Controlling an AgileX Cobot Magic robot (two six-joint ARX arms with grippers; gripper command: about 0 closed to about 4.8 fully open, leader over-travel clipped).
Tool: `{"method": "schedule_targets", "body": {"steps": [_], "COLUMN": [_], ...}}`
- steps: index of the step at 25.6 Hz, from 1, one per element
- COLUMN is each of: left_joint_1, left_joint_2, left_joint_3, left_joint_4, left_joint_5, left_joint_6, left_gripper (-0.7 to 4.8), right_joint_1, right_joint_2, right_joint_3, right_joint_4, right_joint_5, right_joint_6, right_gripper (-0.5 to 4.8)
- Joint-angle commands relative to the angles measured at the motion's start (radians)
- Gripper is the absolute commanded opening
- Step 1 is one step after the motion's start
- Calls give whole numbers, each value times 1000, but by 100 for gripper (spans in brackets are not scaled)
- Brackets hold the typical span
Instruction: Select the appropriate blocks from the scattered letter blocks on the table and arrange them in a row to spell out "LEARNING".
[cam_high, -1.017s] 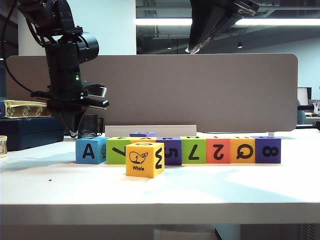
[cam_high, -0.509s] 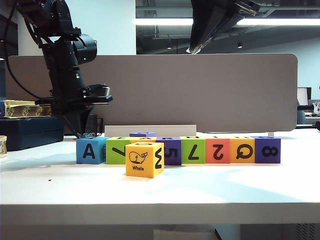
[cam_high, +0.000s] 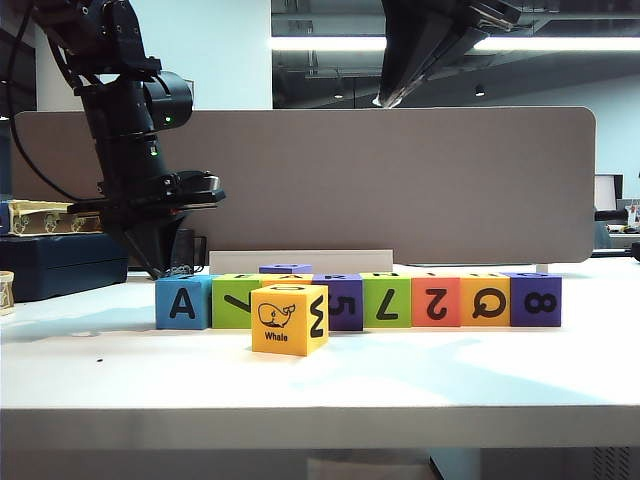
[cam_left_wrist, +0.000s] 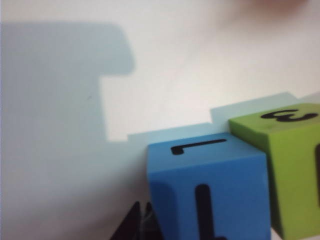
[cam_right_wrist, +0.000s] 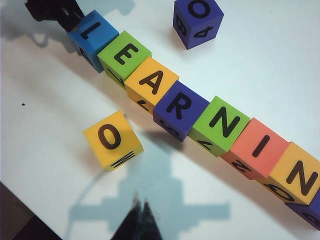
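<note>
The letter blocks (cam_high: 385, 300) stand in a row mid-table (cam_high: 500, 380), and in the exterior view the blue cube (cam_high: 183, 302) has just slid tight against its green neighbour (cam_high: 232, 300), nudged by the closed, empty left gripper (cam_high: 150, 262). The left wrist view shows blue touching green, fingertips pinched together beside blue's outer face. In the right wrist view the right gripper (cam_right_wrist: 140, 220), also closed and empty, hangs well above a row reading L-E-A-R-N-I-N, its last block cut off, so the word looks nearly finished.
</note>
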Motion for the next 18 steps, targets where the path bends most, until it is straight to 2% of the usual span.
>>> {"method": "schedule_targets", "body": {"steps": [1, 10, 14, 18], "left_joint_1": [-2, -2, -1, -2], "left_joint_2": [-3, -3, -13, -73], "left_joint_3": [1, 1, 9, 24], "left_joint_4": [0, 0, -21, -48], "left_joint_5": [43, 49, -86, -72], "left_joint_6": [-12, -25, -21, 16], "left_gripper": [-6, -6, -6, -6], "right_joint_1": [2, 2, 1, -14], "right_joint_2": [-2, -2, -4, -16], "right_joint_3": [5, 5, 5, 11], "right_joint_4": [9, 9, 7, -13], "right_joint_5": [-2, -2, 2, 9], "right_joint_6": [-2, -2, -3, -8], "right_gripper": [-1, -1, -1, -1]}}
